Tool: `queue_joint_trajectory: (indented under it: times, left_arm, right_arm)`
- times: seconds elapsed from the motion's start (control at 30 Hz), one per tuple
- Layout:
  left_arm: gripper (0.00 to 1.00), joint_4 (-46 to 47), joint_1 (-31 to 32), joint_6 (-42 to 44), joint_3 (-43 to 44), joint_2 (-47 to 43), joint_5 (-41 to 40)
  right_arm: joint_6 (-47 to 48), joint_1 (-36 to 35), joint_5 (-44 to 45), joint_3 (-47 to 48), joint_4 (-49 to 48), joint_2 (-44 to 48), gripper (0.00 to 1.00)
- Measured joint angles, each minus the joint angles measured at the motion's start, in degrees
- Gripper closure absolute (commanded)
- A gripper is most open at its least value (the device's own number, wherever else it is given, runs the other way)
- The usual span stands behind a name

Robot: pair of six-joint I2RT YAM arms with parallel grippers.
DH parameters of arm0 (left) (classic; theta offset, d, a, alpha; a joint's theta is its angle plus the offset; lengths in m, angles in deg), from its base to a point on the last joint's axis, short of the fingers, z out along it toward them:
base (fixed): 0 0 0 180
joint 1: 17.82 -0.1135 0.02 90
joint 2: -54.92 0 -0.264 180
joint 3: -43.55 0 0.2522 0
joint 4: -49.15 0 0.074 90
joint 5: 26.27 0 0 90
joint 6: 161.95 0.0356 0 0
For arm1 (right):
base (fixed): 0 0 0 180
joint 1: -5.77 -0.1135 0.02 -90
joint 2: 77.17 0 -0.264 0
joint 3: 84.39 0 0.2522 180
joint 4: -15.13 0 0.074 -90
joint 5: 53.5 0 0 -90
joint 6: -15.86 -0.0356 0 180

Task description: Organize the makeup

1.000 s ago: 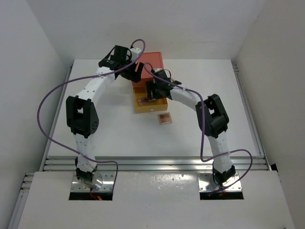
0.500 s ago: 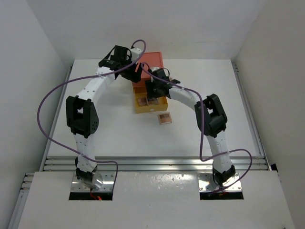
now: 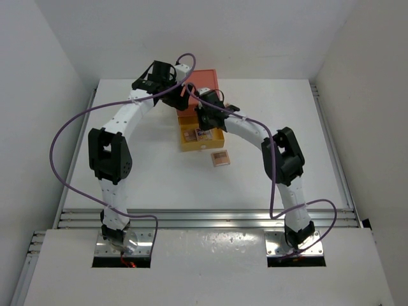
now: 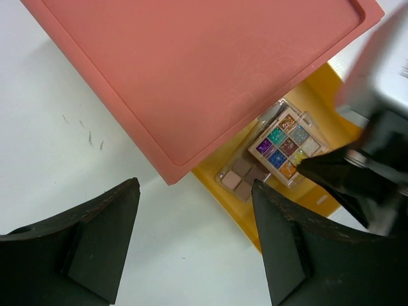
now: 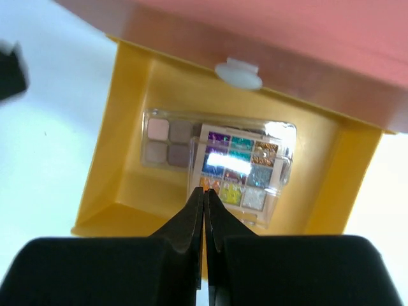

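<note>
The yellow drawer (image 3: pixel 191 146) of the orange-red box (image 3: pixel 205 81) stands pulled out. In it lies the makeup: a square palette of glittery colours (image 5: pixel 241 169) partly on top of a muted brown palette (image 5: pixel 166 141). My right gripper (image 5: pixel 204 191) is shut and empty, its tips over the near edge of the glittery palette (image 4: pixel 284 141). A third square orange-brown palette (image 3: pixel 219 157) lies on the table just in front of the drawer. My left gripper (image 4: pixel 194 245) hangs open over the table at the box's left front corner, holding nothing.
The box's flat red top (image 4: pixel 210 70) fills the upper left wrist view. A white knob (image 5: pixel 238 72) sits on the box front above the drawer (image 5: pixel 127 95). Purple cables loop from both arms. White walls close in the table on three sides.
My right gripper's jaws have gone from open to shut above the drawer, with the glittery palette left lying inside. The left arm has not moved.
</note>
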Motion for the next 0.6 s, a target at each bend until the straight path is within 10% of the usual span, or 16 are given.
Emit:
queue_joint_trajectory:
  times: [0.6]
  left_arm:
    - [0.23,-0.63,0.00,0.70,-1.14,0.00,-0.26]
  right_arm:
    - [-0.50,0.76,-0.66,10.05,5.40,-10.88,1.00]
